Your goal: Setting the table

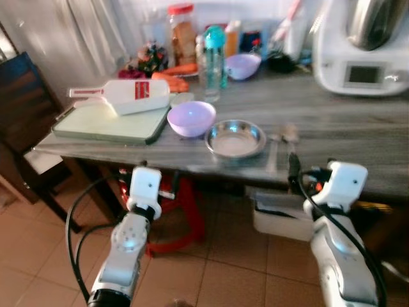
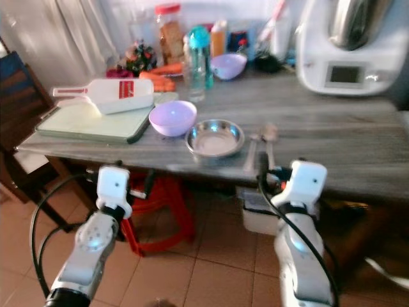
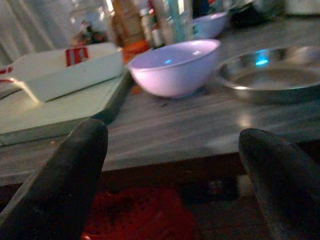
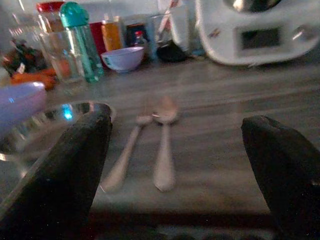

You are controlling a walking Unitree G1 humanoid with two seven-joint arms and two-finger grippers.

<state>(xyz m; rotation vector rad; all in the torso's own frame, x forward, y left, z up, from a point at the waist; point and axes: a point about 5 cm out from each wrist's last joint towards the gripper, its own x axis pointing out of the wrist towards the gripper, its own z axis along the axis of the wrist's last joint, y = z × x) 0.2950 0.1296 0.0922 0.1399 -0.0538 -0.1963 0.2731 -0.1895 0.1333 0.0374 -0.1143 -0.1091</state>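
Note:
A lilac bowl (image 1: 191,118) and a shallow steel bowl (image 1: 235,138) sit side by side near the front edge of the grey table (image 1: 332,121). Right of them lie a fork and a spoon, handles toward me. My left gripper (image 3: 171,132) is open, held just above and in front of the table edge, facing the lilac bowl (image 3: 172,67). My right gripper (image 4: 177,121) is open too, higher than the table edge and pointing at the fork and spoon. Nothing is between either pair of fingers.
On the left, a pale green cutting board (image 1: 105,123) carries a white container (image 1: 131,94). Further back stand a teal bottle (image 1: 215,54), a glass, jars, carrots, a second lilac bowl (image 1: 243,65) and a big white kitchen appliance (image 1: 361,48). A dark chair (image 1: 22,109) and red stool (image 1: 182,217) are below.

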